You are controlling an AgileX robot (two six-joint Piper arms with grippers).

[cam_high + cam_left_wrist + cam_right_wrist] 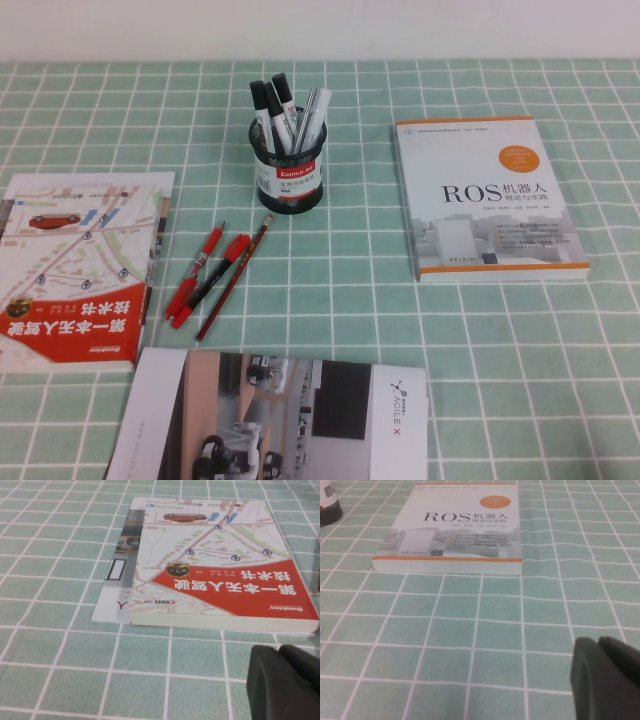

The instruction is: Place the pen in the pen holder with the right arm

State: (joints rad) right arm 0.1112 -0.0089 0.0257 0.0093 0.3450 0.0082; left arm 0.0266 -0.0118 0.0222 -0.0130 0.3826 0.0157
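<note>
I see the slim grey pen (312, 117) already standing in the black wire-mesh pen holder (287, 175), so I keep both closed end effectors, left (280, 652) and right (600, 644), parked low over the table.

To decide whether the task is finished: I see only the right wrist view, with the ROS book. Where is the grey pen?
Observer: The pen stands in the pen holder, beside the black-capped markers.
Operator: Does anything lie near it?
Observer: Red pens lie in front of the holder, towards the robot's left.
Operator: Where are the pincers?
Observer: The high view shows neither. The left pincer hangs by the red map book, the right pincer before the ROS book.
</note>
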